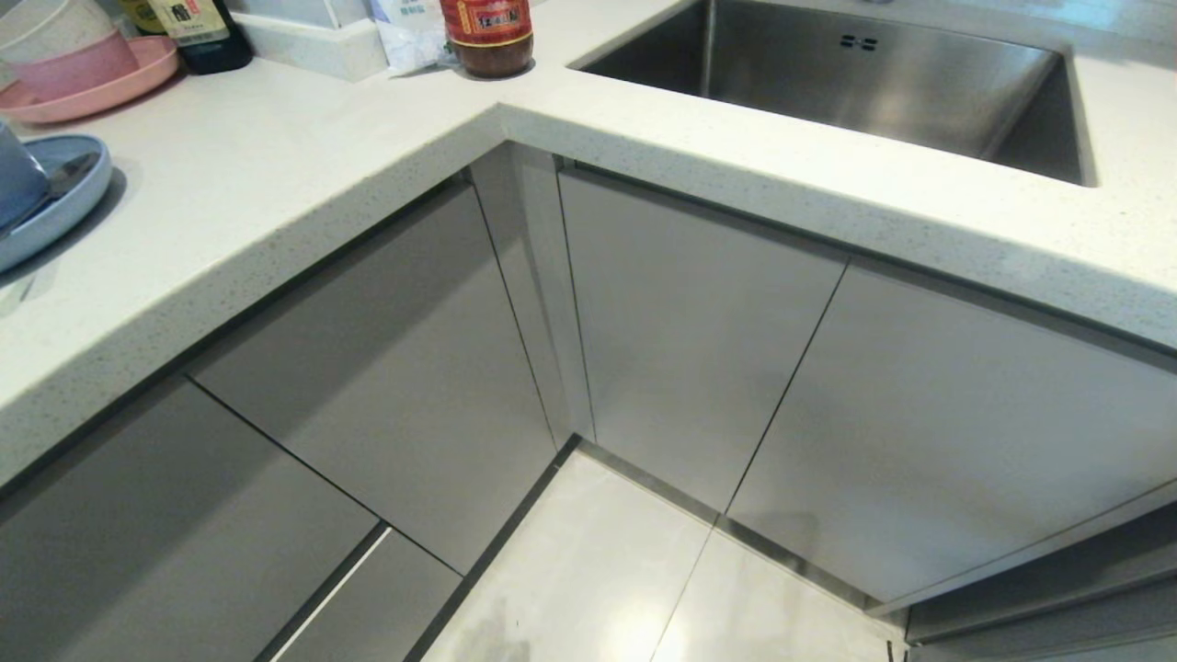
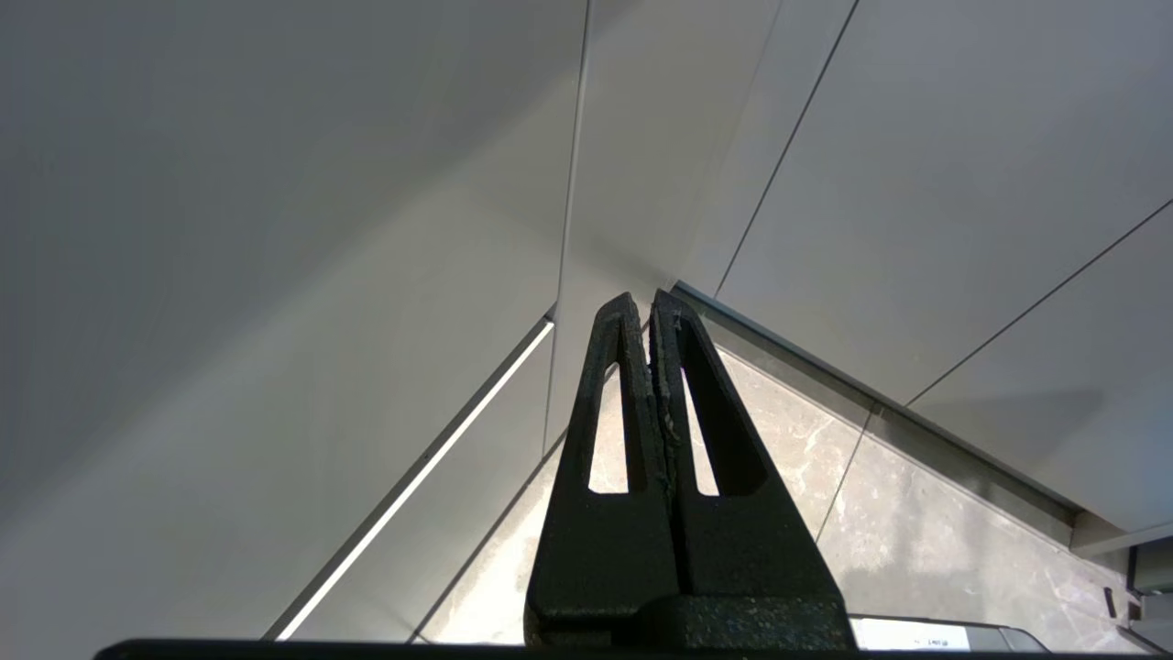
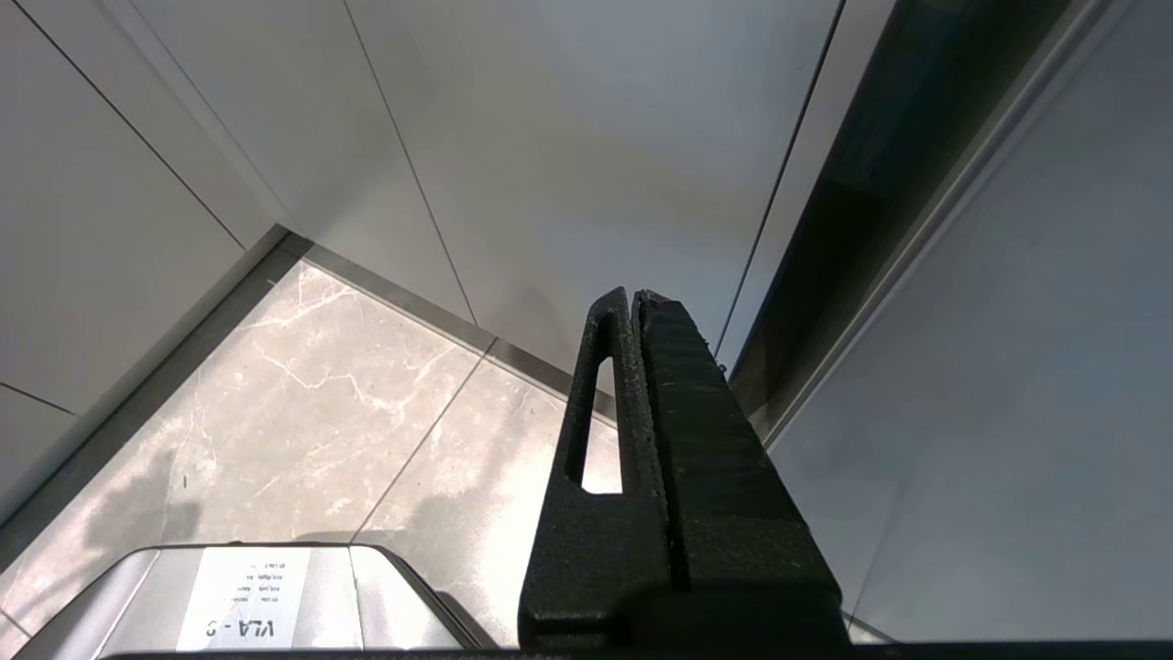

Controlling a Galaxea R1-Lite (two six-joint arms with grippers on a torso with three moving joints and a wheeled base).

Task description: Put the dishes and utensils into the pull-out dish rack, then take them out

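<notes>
Black, rough-textured left gripper [image 2: 649, 307] with slotted triangular fingers [image 2: 609, 412].

White label [image 3: 243, 598] on robot's grey base [image 3: 119, 596], right wrist view: "VLA -" readable upside down, smaller lines illegible. Red jar label [image 1: 485, 20], far countertop [image 1: 276, 156]: characters unreadable.

- Head view: looks steeply down from above an inner corner of the white countertop [image 1: 303, 175], taking in the steel sink [image 1: 864, 83], grey cabinet fronts [image 1: 699, 322] and pale floor tiles [image 1: 598, 570] below.
- Left wrist view: set low behind the left gripper [image 2: 644, 307], facing the corner of the cabinet fronts [image 2: 275, 229] at close range.
- Right wrist view: low behind the right gripper [image 3: 632, 298], close to the floor tiles [image 3: 302, 376].
- Shared: all three views show the cabinet fronts and floor tiles.
</notes>
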